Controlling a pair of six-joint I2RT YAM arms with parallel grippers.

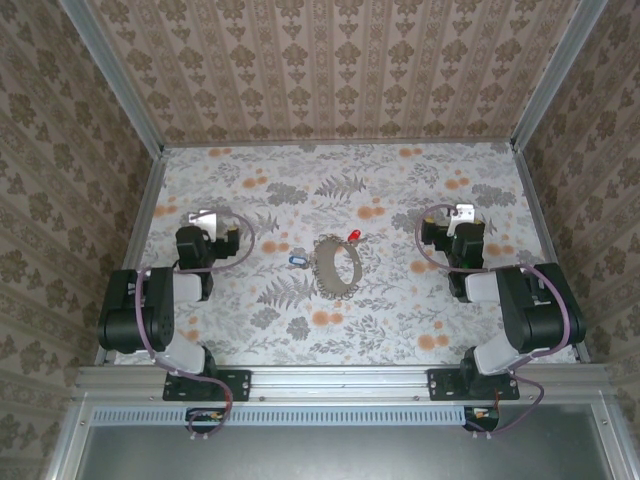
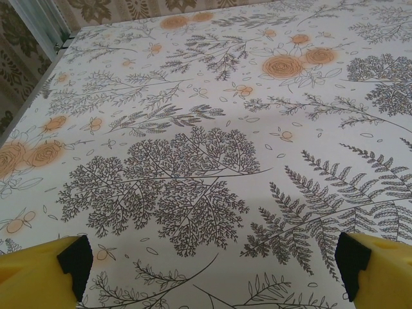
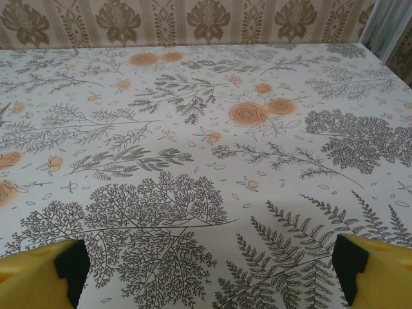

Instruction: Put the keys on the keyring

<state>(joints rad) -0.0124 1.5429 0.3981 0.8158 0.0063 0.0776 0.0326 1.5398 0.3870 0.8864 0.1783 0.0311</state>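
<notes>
Where the floral table (image 1: 400, 180) meets the near rail, left arm (image 1: 150, 310) and right arm (image 1: 520, 305) sit folded, elbows back by the bases, wrists aimed at 12 o'clock. Wrist views: left gripper (image 2: 209, 270) and right gripper (image 3: 209, 267) both spread wide, yellow fingers (image 2: 32, 277) at the frame corners, cloth print underneath. Top view: keyring (image 1: 337, 265), a chain loop mid-table, left gripper at its 10 o'clock, right at 2, both well apart. Red key (image 1: 354, 236) at the loop's 1 o'clock, blue key (image 1: 296, 260) at 9, just beside the chain.

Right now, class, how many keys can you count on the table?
2: a red key just beyond the keyring, and a blue key beside its left edge. Another could lie hidden under the keyring.
</notes>
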